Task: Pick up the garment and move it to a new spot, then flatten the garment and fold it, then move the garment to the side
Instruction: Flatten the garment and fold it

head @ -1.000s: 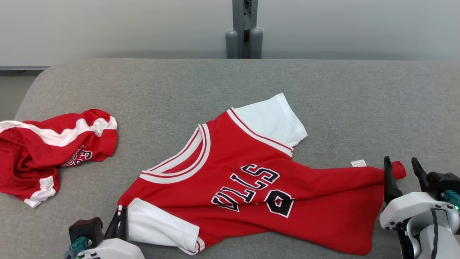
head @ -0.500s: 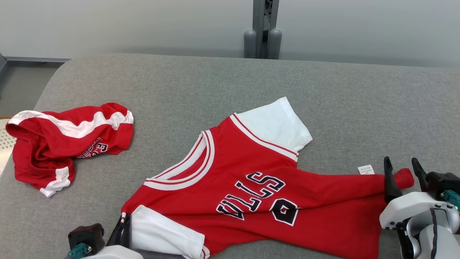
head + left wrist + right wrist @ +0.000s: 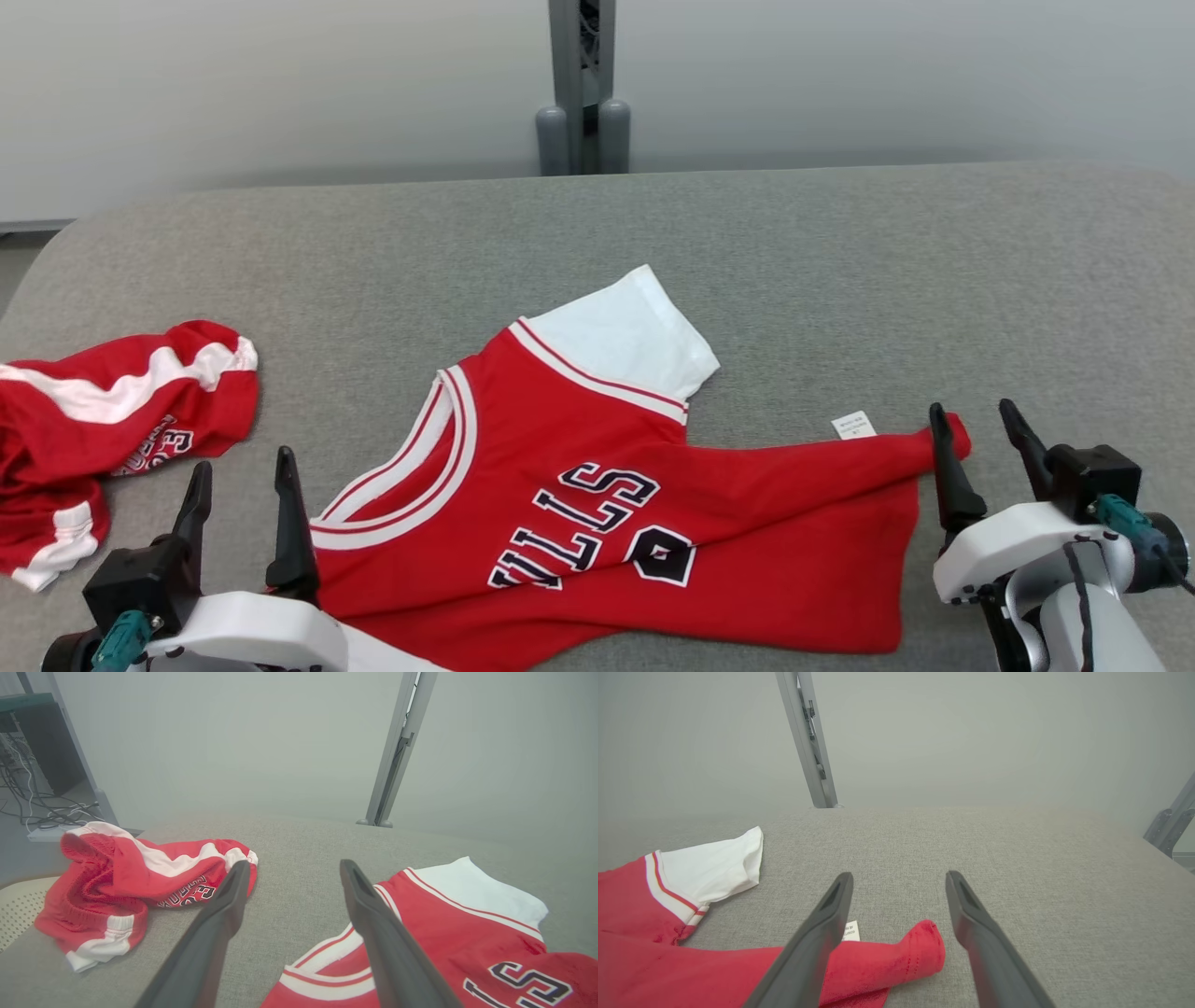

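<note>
While the right fingers [image 3: 945, 467] are standing spread and empty, with only the hem corner of the jersey [image 3: 579, 485] lying between them (just the tip of it), I am worrying that closing from here is risking a one-layer pinch or a slip off the cloth. The left fingers [image 3: 288, 523] are gaping too, empty, just beside the collar, with the red shorts [image 3: 121, 411] near enough to be snagging. The jersey is lying front up and creased on the grey table [image 3: 840, 261]. Both arms are sitting low at the near edge, fingers pointing toward the far wall.
</note>
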